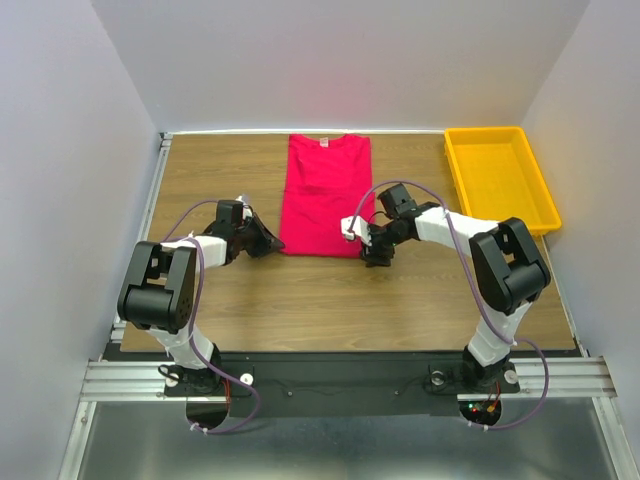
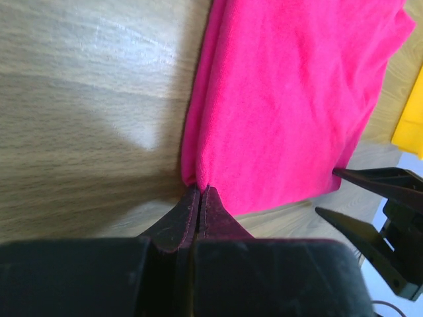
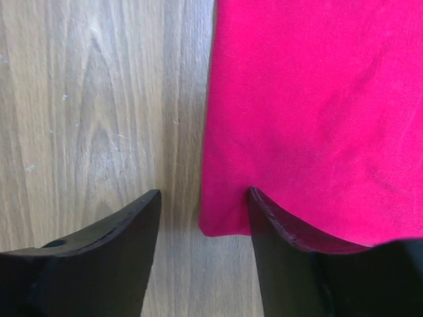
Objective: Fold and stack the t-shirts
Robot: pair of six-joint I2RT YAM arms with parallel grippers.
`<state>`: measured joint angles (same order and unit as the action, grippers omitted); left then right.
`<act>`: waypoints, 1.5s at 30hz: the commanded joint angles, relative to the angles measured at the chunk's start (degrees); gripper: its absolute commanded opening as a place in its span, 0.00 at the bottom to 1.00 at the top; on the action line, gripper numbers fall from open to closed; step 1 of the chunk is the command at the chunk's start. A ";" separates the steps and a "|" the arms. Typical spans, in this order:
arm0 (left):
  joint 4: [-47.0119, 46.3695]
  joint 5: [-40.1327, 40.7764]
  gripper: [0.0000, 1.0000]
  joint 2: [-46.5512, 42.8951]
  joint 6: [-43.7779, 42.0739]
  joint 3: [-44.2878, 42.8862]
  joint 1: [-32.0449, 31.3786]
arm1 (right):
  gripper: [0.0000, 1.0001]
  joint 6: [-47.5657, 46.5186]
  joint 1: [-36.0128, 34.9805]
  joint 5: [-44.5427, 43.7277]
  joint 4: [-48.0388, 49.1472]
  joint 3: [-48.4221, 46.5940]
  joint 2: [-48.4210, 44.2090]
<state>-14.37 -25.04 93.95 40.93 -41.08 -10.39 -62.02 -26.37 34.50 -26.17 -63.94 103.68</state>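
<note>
T-shirt (image 1: 325, 195) on table (image 1: 300, 300) (outside yellow tray (image 1: 498, 180)); left gripper (image 2: 199, 191) pinching.

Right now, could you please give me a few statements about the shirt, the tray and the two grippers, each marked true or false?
1. The t-shirt lies in the yellow tray. False: it lies on the table, to the left of the tray.
2. The left gripper is closed on a near corner of the t-shirt. True.
3. The right gripper is shut. False: its jaws stand open, one finger over the wood and one over the cloth, astride the shirt's side edge.
4. The t-shirt is folded into a long strip with no sleeves sticking out. True.
</note>
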 commanded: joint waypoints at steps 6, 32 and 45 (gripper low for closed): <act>-1.98 -3.35 0.00 -2.72 -0.32 1.97 -0.07 | 0.46 1.99 -1.40 -4.97 3.23 0.04 1.88; -2.59 -6.69 0.00 -9.74 2.23 8.82 -0.07 | 0.00 11.48 -1.84 -0.76 2.01 2.51 -7.07; 6.45 -12.05 0.00 -27.40 6.53 13.83 -0.07 | 0.00 18.60 -1.84 4.08 -4.67 3.56 -23.60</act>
<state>-12.27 -33.98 74.13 45.74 -28.25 -10.39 -46.54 -27.51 35.18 -27.75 -60.27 85.12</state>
